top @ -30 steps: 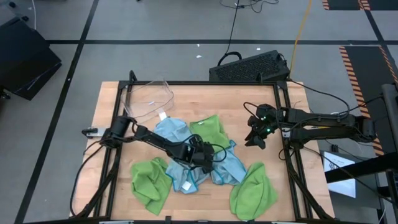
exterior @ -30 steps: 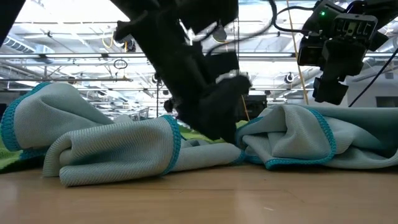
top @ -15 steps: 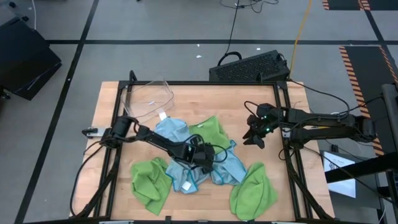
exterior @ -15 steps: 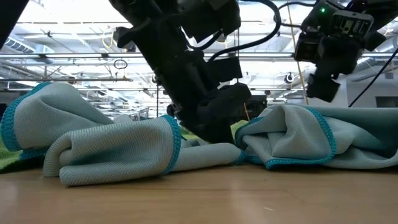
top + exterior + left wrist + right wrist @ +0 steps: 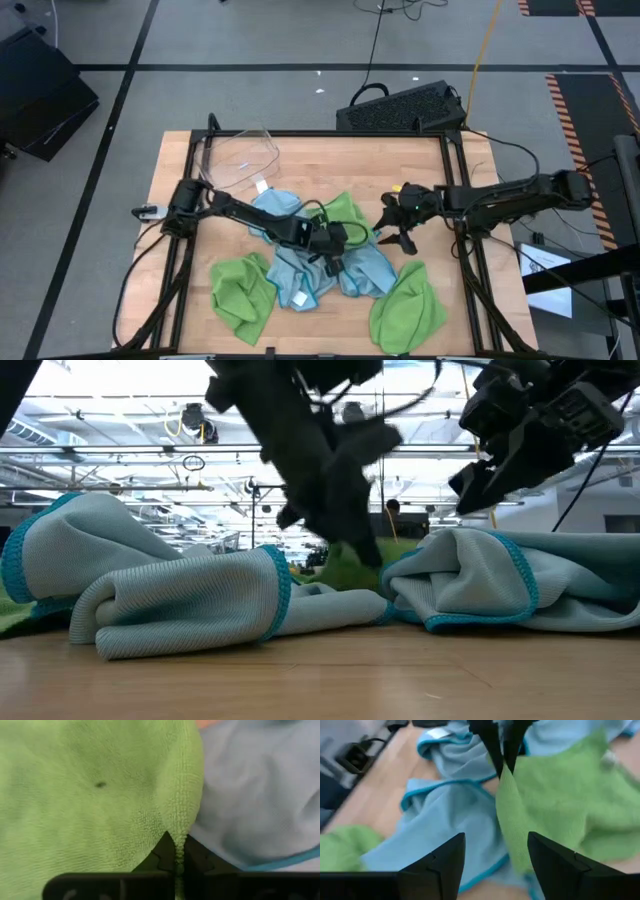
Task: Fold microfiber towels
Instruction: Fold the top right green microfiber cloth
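high view: left tool (image 5: 337,239) pinches one of three green towels (image 5: 340,212); right tool (image 5: 398,220) open.

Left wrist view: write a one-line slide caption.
Left gripper shut on the edge of a lime green towel beside a light blue towel.

Low view cuts the light blue towel (image 5: 520,585) off at its right edge; the left gripper (image 5: 336,243) blocks most of the green towel (image 5: 350,565) behind it; the white tags are too small to read here
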